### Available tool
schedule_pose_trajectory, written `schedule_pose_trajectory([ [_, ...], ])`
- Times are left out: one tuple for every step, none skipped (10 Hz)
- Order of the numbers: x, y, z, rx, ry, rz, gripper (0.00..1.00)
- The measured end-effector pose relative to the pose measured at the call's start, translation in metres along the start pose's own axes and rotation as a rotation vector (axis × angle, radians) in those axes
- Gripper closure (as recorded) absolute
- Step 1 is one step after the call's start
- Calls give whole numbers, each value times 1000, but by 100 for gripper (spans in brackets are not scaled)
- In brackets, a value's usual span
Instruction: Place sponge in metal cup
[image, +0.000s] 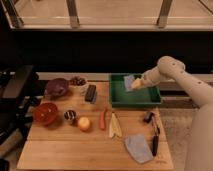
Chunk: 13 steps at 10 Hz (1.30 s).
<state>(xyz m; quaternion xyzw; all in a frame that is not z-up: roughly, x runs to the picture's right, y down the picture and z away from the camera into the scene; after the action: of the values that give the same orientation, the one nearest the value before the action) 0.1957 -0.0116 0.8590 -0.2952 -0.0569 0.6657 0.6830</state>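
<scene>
The robot's single pale arm (194, 91) rose from the lower right edge of the view to a rounded joint, then bent and sloped down to the left. At its end, the gripper (135, 84) hung above the far right part of the desk (70, 147), its fingers closed on the sponge (128, 80).

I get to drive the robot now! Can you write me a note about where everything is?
Gripper: over the green tray, jaws shut on the sponge.
Metal cup: on the table between the red bowl and the orange, with no sponge in it.
Done: sponge gripped.
Left: carry it across to the cup and drop it in.
</scene>
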Motion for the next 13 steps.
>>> schedule_pose_trajectory([
  [4, 15, 0, -23, 13, -27, 100],
  [11, 33, 0, -46, 27, -62, 100],
  [20, 57, 4, -65, 43, -116, 100],
  [24, 76, 6, -81, 52, -157, 100],
  [31, 96, 9, -104, 67, -207, 100],
  [41, 115, 11, -134, 83, -258, 100],
  [50, 131, 14, -161, 97, -293, 100],
  [64, 157, 20, -208, 129, -360, 100],
  [71, 167, 21, -228, 141, -388, 100],
  [72, 168, 21, -230, 142, -390, 100],
  [72, 167, 20, -229, 142, -388, 100],
  [72, 167, 20, -229, 141, -388, 100],
  [72, 168, 20, -230, 141, -389, 100],
])
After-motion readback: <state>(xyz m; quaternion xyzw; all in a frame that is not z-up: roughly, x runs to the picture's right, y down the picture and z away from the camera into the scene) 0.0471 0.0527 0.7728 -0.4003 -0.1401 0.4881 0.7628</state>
